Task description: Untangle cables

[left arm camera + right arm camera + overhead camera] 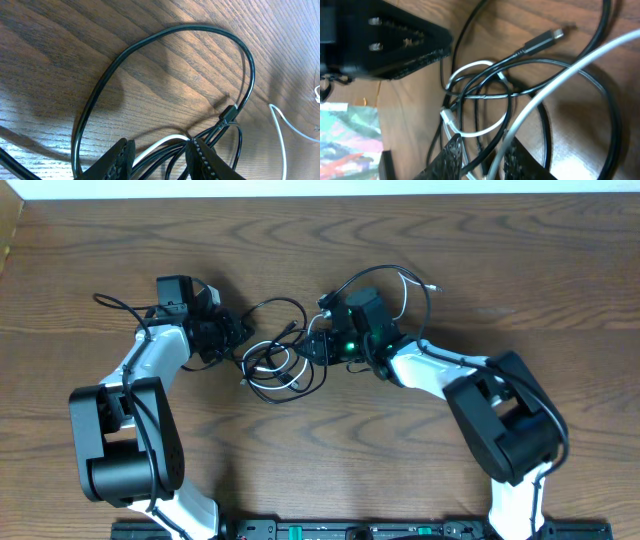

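Currently the cables (275,368) sit mid-bench as one knot, between the two arms. A further loop runs out past the right arm to a loose end at the far side. Core of the knot, per the right wrist view: a small white loop (470,102) with black strands threaded through it. A free black plug (542,41) lies just above.

Left side: a big black loop (150,45) lies flat on the bench (450,240), with a second plug (229,114) lying against its far side.

Left fingers (125,159) stand apart, straddling white and black strands without visibly pinching them. Right fingers (451,156) are closer together around a pale strand (560,75) and some black. I can't tell whether they actually clamp.

Risks:
- Both sets of fingers span several strands. Pulling a mixed bunch would likely cinch the white loop tighter instead of freeing it.
- Either plug could catch on a loop when drawn through and drag the whole bundle.
- A thin strand could slip out of a loose pinch.
- The arms are near each other; the left one fills the corner of the right wrist view, so a wide pull risks contact.

Writing: none legible. The only markings are a green light (348,345) on the right wrist and a colourful patch (347,135) at the frame edge, with no text.
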`<move>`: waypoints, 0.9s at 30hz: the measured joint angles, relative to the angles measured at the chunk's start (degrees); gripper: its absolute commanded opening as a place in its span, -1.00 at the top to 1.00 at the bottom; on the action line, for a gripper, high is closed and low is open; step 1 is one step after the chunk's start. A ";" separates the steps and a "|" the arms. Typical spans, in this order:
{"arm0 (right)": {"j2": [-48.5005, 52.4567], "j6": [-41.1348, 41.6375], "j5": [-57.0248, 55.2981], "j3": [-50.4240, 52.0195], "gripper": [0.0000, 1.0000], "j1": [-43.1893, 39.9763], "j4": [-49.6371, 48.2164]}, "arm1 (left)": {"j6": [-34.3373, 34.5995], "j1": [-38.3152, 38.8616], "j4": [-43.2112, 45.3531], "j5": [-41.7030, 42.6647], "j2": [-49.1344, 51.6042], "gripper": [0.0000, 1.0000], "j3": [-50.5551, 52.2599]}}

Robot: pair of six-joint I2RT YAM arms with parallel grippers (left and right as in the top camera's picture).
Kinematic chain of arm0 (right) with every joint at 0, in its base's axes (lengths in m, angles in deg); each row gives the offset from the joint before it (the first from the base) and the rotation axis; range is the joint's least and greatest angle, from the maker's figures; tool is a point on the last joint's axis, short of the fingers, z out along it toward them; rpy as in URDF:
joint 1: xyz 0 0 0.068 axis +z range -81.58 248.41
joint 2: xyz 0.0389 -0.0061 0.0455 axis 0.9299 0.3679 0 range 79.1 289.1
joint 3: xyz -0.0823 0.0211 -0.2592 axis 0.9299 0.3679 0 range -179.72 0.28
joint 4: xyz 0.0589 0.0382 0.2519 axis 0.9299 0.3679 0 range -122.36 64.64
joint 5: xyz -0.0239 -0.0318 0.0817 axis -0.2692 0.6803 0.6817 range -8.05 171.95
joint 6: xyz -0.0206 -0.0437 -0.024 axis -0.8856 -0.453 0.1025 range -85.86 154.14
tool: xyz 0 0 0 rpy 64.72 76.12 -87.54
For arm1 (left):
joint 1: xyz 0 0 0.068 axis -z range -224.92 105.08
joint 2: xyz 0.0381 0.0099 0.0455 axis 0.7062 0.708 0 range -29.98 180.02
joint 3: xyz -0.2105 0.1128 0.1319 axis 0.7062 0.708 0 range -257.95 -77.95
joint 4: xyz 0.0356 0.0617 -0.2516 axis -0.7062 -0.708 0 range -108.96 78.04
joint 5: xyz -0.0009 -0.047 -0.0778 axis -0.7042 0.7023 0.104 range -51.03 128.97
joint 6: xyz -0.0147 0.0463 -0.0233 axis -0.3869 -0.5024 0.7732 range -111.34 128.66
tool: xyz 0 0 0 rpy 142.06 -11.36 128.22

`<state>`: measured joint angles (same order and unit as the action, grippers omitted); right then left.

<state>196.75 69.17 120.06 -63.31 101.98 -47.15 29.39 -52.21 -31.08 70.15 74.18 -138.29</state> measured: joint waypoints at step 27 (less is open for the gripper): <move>-13.86 4.92 11.43 0.42 0.97 -2.58 -9.55 | 0.00 0.00 -0.04 0.00 0.00 0.22 0.00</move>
<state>182.89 74.09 131.49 -62.90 99.40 -56.70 29.39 -52.21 -31.12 70.15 74.18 -138.29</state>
